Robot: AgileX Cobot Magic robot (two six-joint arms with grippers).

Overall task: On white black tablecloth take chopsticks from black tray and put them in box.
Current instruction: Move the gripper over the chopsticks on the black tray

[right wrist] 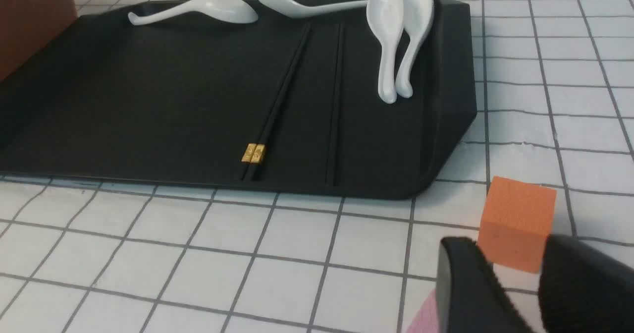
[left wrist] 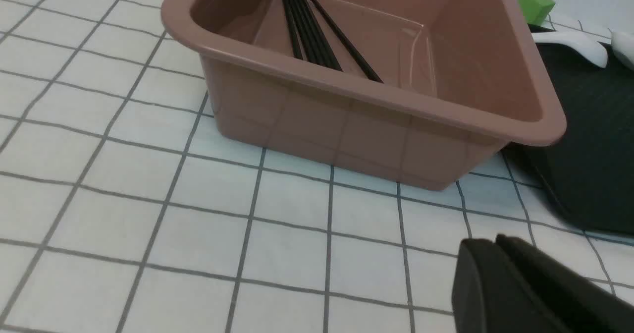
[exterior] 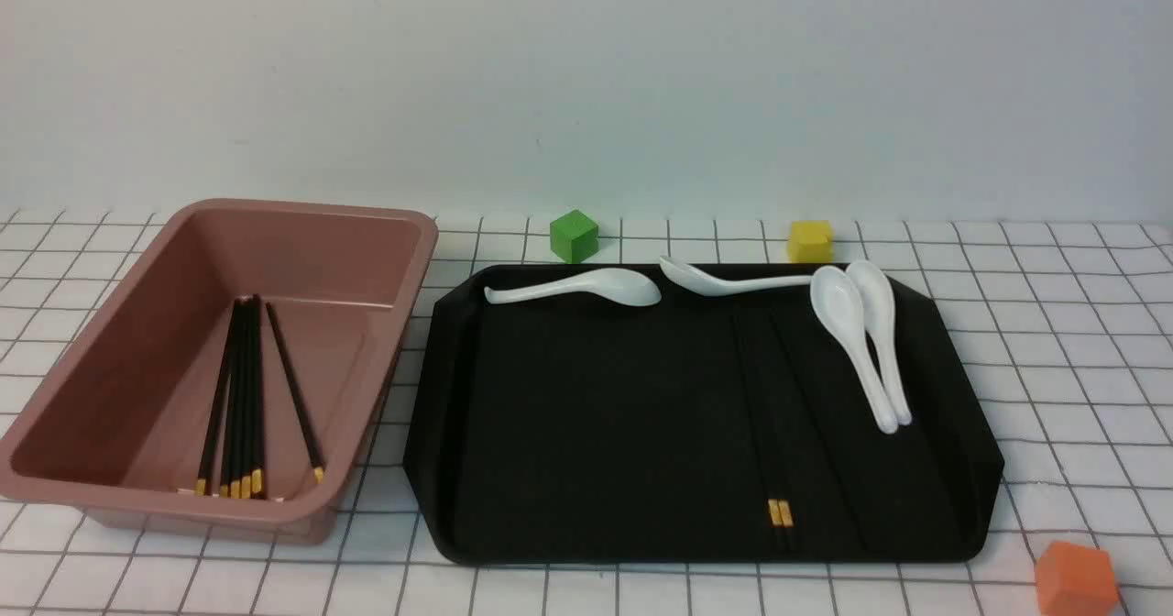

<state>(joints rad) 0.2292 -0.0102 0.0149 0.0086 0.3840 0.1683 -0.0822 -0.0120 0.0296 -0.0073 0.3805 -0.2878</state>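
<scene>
The black tray [exterior: 596,414] lies on the grid tablecloth [exterior: 1054,368]. A pair of black chopsticks [exterior: 780,512] with gold bands lies side by side on it, also in the right wrist view [right wrist: 279,95]. A thin dark line [right wrist: 337,100] runs beside them; I cannot tell if it is a stick. The pink-brown box [exterior: 403,258] stands left of the tray and holds several chopsticks [exterior: 240,396]. My left gripper [left wrist: 495,241] is shut and empty over the cloth near the box's corner [left wrist: 520,125]. My right gripper [right wrist: 512,246] is open and empty, off the tray's near right corner. Neither gripper shows in the front view.
Several white spoons lie along the tray's far side, two of them [exterior: 866,341] at its right. A green cube [exterior: 574,236] and a yellow cube [exterior: 810,240] sit behind the tray. An orange cube [right wrist: 517,221] sits just beyond my right fingertips.
</scene>
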